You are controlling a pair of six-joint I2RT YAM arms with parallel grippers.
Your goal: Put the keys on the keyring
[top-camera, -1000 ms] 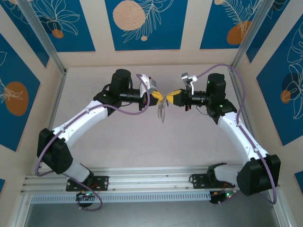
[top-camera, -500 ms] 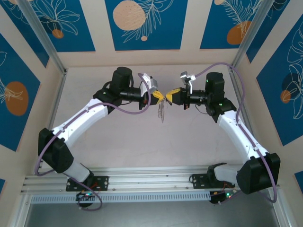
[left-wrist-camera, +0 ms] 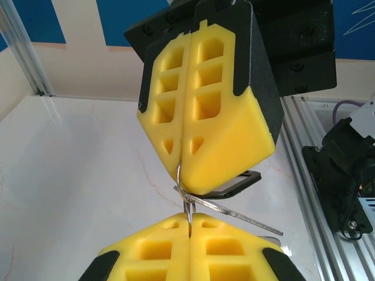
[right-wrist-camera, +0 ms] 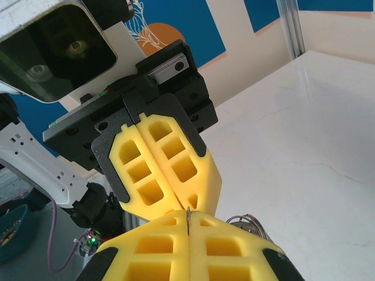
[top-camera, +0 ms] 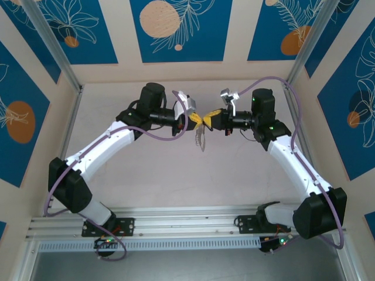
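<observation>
My two grippers meet tip to tip above the back middle of the table. The left gripper (top-camera: 197, 119) (left-wrist-camera: 190, 225) is shut on a thin wire of the keyring (top-camera: 201, 138), which hangs below the fingertips as a grey loop. The right gripper (top-camera: 208, 120) (right-wrist-camera: 187, 219) is shut on the same wire, which curves out of its seam in the left wrist view. A key (left-wrist-camera: 237, 212) with a black head (left-wrist-camera: 240, 186) lies slantwise just under the right gripper's fingertips, against the ring. The ring's wire coils (right-wrist-camera: 251, 222) show beside the right fingers.
The pale marble table (top-camera: 146, 170) lies below. An aluminium rail (top-camera: 176, 225) carries the arm bases along the near edge. Blue patterned walls close the back and sides. Purple cables loop off both wrists.
The right arm has shifted slightly left and back. Both grippers stay pressed tip to tip, and the hanging loop has swung a little to the right.
</observation>
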